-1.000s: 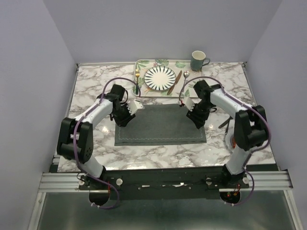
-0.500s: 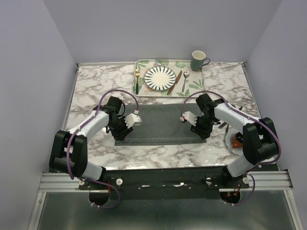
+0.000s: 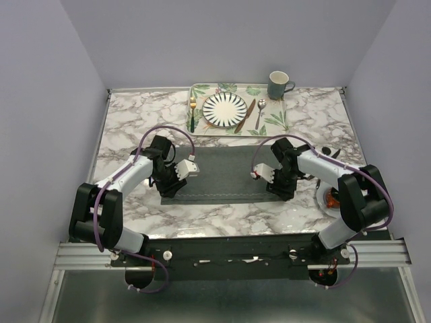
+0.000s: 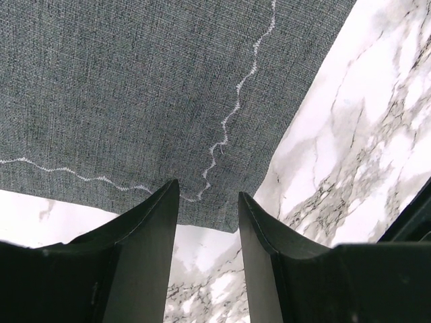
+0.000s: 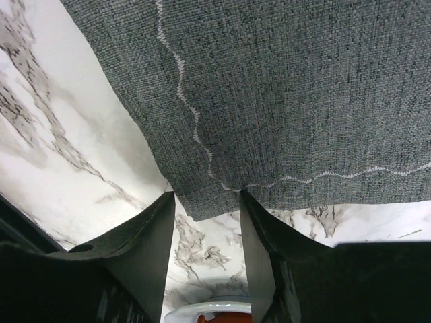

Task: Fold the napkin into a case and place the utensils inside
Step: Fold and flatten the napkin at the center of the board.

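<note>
1. Fingers. The left fingers (image 3: 168, 187) are set at the near-left corner of the napkin (image 3: 225, 173), and the right fingers (image 3: 283, 188) at its near-right corner. Both pairs are parted about halfway and released; nothing is grasped.

2. Wrist views. In the left wrist view, the left fingers (image 4: 145, 249) are seen astride the napkin corner (image 4: 215, 219), with bare marble in the gap between them. The same is shown for the right fingers (image 5: 141, 249) and their corner (image 5: 202, 205). The pale wavy stitching is clearest in these views. A white bowl (image 5: 209, 313) with orange contents is seen just beyond the right corner.

3. Top view. The napkin lies flat at the centre of the tabletop (image 3: 135, 128). The fork (image 3: 192, 111), knife (image 3: 244, 116) and spoon (image 3: 259, 113) lie on the far tray (image 3: 276, 121), beside the striped plate (image 3: 225, 110).

4. Clearance. A marble strip is left open along the napkin's near edge.
</note>
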{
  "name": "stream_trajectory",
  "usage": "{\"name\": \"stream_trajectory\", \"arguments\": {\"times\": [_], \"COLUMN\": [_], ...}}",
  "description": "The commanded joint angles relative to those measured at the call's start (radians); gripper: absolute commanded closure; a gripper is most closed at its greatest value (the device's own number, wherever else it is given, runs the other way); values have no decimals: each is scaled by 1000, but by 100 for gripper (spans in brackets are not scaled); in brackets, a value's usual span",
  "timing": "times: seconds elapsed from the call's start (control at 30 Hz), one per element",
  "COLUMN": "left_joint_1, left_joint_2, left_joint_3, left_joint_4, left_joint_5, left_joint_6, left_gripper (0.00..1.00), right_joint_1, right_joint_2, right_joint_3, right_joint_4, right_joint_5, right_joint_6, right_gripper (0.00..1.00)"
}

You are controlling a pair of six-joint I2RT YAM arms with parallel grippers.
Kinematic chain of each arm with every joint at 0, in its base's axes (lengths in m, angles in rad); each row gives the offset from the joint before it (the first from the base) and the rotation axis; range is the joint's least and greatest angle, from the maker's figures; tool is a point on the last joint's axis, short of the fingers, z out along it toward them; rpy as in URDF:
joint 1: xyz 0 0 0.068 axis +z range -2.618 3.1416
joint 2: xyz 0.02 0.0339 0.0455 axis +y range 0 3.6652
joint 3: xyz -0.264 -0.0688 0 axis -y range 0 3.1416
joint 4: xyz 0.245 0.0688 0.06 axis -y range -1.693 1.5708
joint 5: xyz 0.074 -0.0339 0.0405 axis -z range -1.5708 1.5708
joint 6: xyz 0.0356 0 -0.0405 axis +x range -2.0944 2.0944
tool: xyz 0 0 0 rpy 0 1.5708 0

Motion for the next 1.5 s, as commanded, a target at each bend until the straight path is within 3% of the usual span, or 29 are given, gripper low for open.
{"name": "stream_trajectory", "arguments": {"times": [0.0,0.3,0.43,0.47,0.87,1.47], "left_joint_1": [-5,-5,-5,-5,-25,-117], "left_joint_2": [-22,-14,-25,-37,-68,-36], "left_joint_3": [-7,1,-1,-6,-67,-90], "left_joint_4": [-6,-9,-21,-24,-17,106], "left_joint_5": [-6,-15,-4,9,-1,-43], "left_joint_6": [25,46,60,72,138,59], "left_gripper": [48,49,51,51,51,53], "right_joint_1": [7,7,9,7,7,9], "right_joint_2": [-13,-26,-24,-24,-1,10], "right_joint_3": [-19,-1,16,22,59,75], "right_joint_4": [40,39,36,31,-2,-21], "right_joint_5": [49,53,44,35,15,9], "right_joint_6": [-22,-28,-17,-11,-4,10], "right_gripper": [50,69,98,99,99,99]}}
